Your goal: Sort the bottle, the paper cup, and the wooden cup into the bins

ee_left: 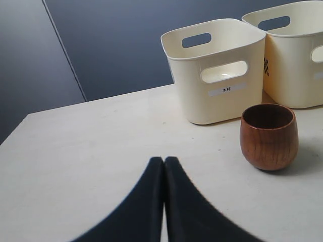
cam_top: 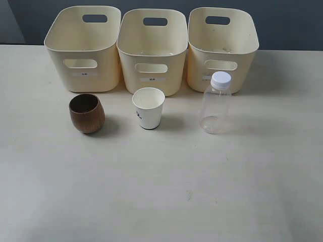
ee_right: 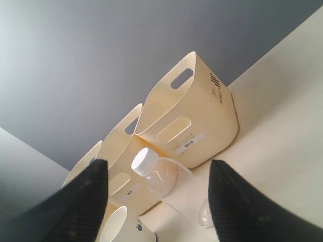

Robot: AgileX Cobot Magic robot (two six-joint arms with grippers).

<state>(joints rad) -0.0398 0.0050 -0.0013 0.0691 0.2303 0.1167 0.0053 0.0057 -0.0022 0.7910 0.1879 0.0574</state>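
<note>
Three cream bins [cam_top: 85, 45] [cam_top: 152, 48] [cam_top: 222, 45] stand in a row at the back of the table. In front of them, upright, are the brown wooden cup [cam_top: 87, 113] on the left, the white paper cup [cam_top: 148, 108] in the middle and the clear bottle [cam_top: 216, 103] with a white cap on the right. Neither arm shows in the exterior view. My left gripper [ee_left: 164, 160] is shut and empty, well above the table, short of the wooden cup [ee_left: 268, 136]. My right gripper [ee_right: 157, 169] is open, with the bottle [ee_right: 166, 184] framed between its fingers, apart from both.
The table [cam_top: 161, 191] is pale and bare in front of the three objects. A dark wall rises behind the bins. The left bin [ee_left: 218, 70] carries a small label on its front, and the paper cup [ee_right: 115, 227] sits beside the bottle in the right wrist view.
</note>
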